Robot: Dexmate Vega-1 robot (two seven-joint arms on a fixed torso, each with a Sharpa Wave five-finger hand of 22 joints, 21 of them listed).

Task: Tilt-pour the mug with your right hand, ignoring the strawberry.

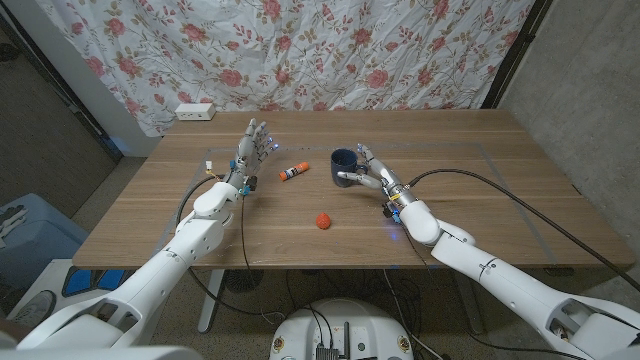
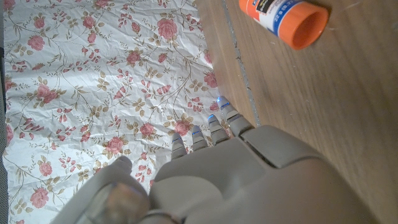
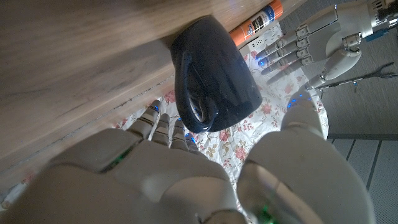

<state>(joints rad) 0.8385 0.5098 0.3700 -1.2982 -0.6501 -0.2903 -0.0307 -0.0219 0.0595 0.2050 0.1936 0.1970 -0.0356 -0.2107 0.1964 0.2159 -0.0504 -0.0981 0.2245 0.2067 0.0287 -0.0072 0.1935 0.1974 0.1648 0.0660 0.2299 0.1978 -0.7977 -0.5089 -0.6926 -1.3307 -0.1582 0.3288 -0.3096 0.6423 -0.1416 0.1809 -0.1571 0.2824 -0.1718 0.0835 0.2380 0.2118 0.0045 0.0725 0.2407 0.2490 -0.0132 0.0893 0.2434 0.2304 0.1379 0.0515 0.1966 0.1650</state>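
A dark blue mug [image 1: 343,160] stands upright on the wooden table [image 1: 480,190], right of centre. My right hand [image 1: 372,176] is just to its right, fingers apart, some reaching past the far side and the thumb along the near side. In the right wrist view the mug [image 3: 214,74] shows its handle toward my right hand [image 3: 186,174], with a gap to the thumb; nothing is gripped. A red strawberry [image 1: 323,221] lies nearer the front, apart from both hands. My left hand [image 1: 250,148] is held level with fingers to the back and spread, holding nothing.
An orange-capped glue stick [image 1: 293,172] lies between the left hand and the mug, seen also as the glue stick [image 2: 286,15] in the left wrist view. A white power strip [image 1: 195,111] sits at the table's back left edge before a floral curtain [image 1: 330,50].
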